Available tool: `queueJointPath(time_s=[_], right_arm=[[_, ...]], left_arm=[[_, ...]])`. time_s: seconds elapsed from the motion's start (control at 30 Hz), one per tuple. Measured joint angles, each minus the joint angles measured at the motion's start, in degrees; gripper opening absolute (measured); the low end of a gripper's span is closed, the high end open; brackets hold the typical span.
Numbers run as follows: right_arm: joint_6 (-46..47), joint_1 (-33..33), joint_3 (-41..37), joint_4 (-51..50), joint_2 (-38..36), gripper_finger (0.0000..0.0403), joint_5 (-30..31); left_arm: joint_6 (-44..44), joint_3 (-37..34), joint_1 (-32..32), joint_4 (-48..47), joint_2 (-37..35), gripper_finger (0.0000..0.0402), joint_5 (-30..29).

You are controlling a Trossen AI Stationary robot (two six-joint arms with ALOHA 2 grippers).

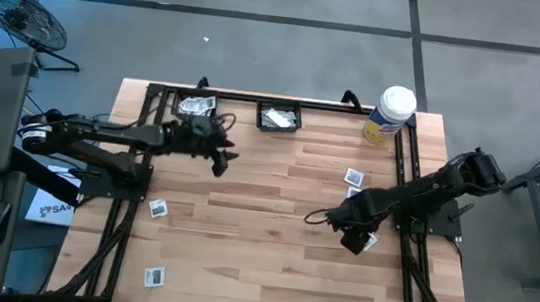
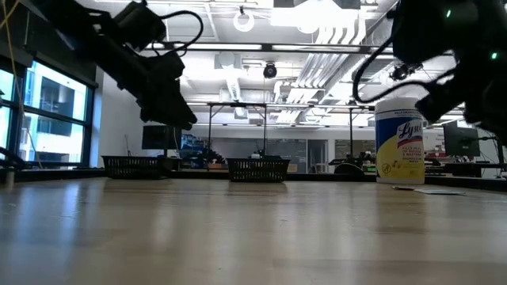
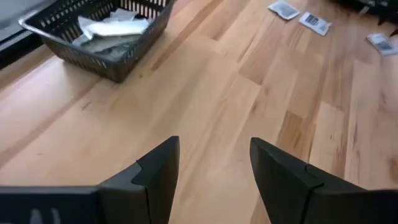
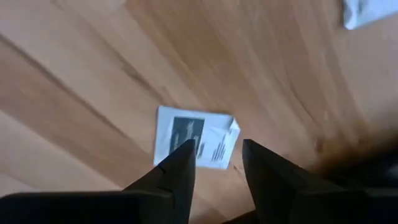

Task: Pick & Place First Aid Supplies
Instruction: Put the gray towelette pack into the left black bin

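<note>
Small white first aid packets with dark printed centres lie flat on the wooden table: two at mid right (image 1: 354, 177), two at the near left (image 1: 157, 208), and one (image 4: 196, 143) under my right gripper. My right gripper (image 1: 349, 242) is open and points down, its fingertips (image 4: 217, 158) just over that packet's edge. My left gripper (image 1: 221, 156) is open and empty above the table at the far left, near two black baskets. In the left wrist view (image 3: 214, 168) one basket (image 3: 99, 31) holds white packets.
Two black mesh baskets (image 1: 196, 106) (image 1: 278, 118) stand at the table's far edge, both with packets inside. A large white tub with a yellow label (image 1: 390, 113) stands at the far right. Black frame rails run along the table's left and right sides.
</note>
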Motion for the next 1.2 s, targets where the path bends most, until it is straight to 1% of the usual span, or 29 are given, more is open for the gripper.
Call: queueJointPath(time_s=[0.1, 0.17, 0.3, 0.37, 0.57, 0.7, 0.8, 0.93, 1.03, 1.1, 1.2], right_arm=[[-0.9, -1.7, -3.1, 1.6, 0.0, 0.0117, -1.5], [-1.3, -2.3, -5.0, 3.2, 0.0, 0.0112, -1.7], [-2.0, -3.6, -7.5, 8.4, 0.0, 0.0108, -1.7], [-2.1, -4.0, -8.2, 10.5, 0.0, 0.0108, -2.9], [-2.8, -4.9, -8.8, 11.2, -0.1, 0.0097, -3.3], [-4.6, -5.8, -8.9, 10.8, -0.1, 0.0073, -2.8], [-6.5, -6.3, -8.9, 10.8, -0.1, 0.0047, -2.8], [-7.5, -7.0, -9.0, 10.7, 0.0, 0.0009, -2.8], [-7.3, -7.0, -8.7, 10.5, 0.1, 0.0006, -2.5], [-6.3, -7.0, -7.5, 10.5, 0.1, 0.0008, -0.9], [-5.5, -6.6, -4.3, 9.6, 0.2, 0.0002, -0.6]], left_arm=[[-1.5, -2.4, -4.0, 3.2, 0.0, 0.0193, -5.5], [-1.0, -2.7, -5.1, 4.0, 0.0, 0.0193, -7.9], [-0.3, -2.6, -5.0, 4.1, 0.0, 0.0193, -8.5], [-0.2, -2.6, -5.0, 4.1, 0.0, 0.0193, -8.6], [-0.1, -2.6, -5.0, 4.1, 0.0, 0.0193, -8.8], [-0.1, -2.6, -5.0, 4.4, 0.0, 0.0193, -8.8], [0.2, -2.6, -5.0, 6.0, 0.0, 0.0193, -8.7], [0.7, -3.6, -5.6, 11.3, 1.2, 0.0193, -4.8], [2.4, -4.0, -7.1, 15.8, 3.1, 0.0193, -1.8], [3.2, -4.0, -8.4, 18.6, 4.8, 0.0193, -1.3], [3.3, -4.0, -10.2, 24.5, 8.1, 0.0193, -1.1]])
